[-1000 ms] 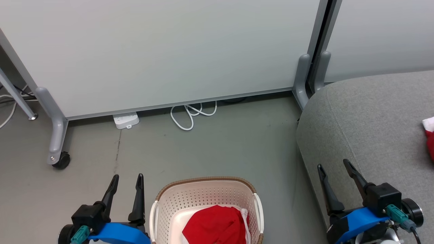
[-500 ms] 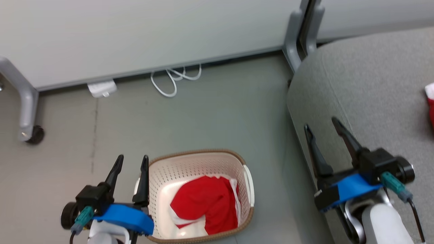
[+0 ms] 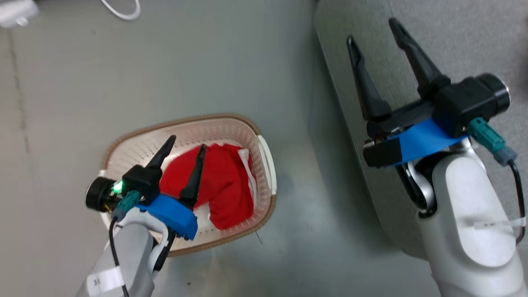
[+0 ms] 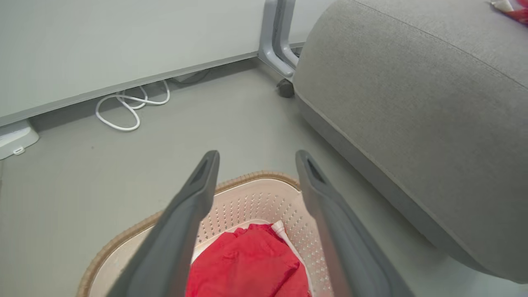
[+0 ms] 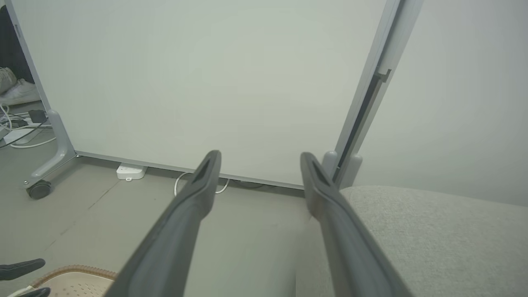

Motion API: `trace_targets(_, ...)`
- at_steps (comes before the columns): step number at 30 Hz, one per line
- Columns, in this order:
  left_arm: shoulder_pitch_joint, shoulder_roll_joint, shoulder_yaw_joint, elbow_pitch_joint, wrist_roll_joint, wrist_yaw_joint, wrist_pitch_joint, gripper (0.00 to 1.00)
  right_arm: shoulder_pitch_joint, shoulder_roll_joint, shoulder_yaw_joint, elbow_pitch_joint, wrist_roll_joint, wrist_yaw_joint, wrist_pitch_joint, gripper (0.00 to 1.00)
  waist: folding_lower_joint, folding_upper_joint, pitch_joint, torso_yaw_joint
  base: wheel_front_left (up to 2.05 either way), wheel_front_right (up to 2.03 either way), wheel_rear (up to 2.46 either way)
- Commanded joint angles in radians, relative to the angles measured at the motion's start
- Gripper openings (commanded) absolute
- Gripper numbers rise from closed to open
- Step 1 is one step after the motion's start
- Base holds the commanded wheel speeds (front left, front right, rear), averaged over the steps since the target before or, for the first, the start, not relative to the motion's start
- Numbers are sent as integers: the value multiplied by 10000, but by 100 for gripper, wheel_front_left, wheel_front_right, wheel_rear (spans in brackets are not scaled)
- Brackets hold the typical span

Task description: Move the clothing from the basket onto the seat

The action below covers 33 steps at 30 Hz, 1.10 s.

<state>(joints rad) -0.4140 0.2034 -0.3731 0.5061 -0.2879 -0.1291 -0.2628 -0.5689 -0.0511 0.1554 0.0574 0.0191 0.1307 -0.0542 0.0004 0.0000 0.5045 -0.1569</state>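
The cream basket (image 3: 185, 121) with a brown rim stands on the grey floor, holding red clothing (image 3: 225, 185) with white trim. My left gripper (image 3: 187, 142) hovers open over the basket's left half, its fingers above the red fabric and nothing between them. In the left wrist view the left gripper (image 4: 256, 154) points past the basket's far rim (image 4: 255, 175), with the clothing (image 4: 247, 268) below. My right gripper (image 3: 371, 29) is open and empty over the edge of the grey seat (image 3: 453, 33). A bit of red fabric (image 4: 515, 12) lies far back on the seat (image 4: 412, 123).
White partition panels (image 5: 206, 82) on grey legs with a caster (image 5: 39, 189) stand behind. A white cable loop (image 4: 123, 111) and a white power strip (image 5: 131, 171) lie on the floor by the panel. Open floor separates basket and seat.
The head camera has tilted down. My left gripper has moved right, from beside the basket to over it and the red clothing. Both grippers stay open.
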Motion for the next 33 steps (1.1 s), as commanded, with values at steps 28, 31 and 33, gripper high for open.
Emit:
trace_targets(28, -3820, 1321, -4682, 4393, -1674, -15, 410, 100, -1978, 12, 901, 649, 1184, 1, -1276, 100, -4, 0, 3932, -1828, 0, 0, 0)
trace_targets(31, -4016, 1314, -4763, 4824, -1730, -15, 634, 100, -2081, 11, 950, 667, 1237, 1, -1328, 100, -4, 0, 4080, -1870, 0, 0, 0)
trace_targets(33, -4123, 1278, -4769, 5121, -1778, -15, 789, 100, -2140, 12, 1000, 691, 1264, 1, -1356, 100, -4, 0, 4161, -1907, 0, 0, 0)
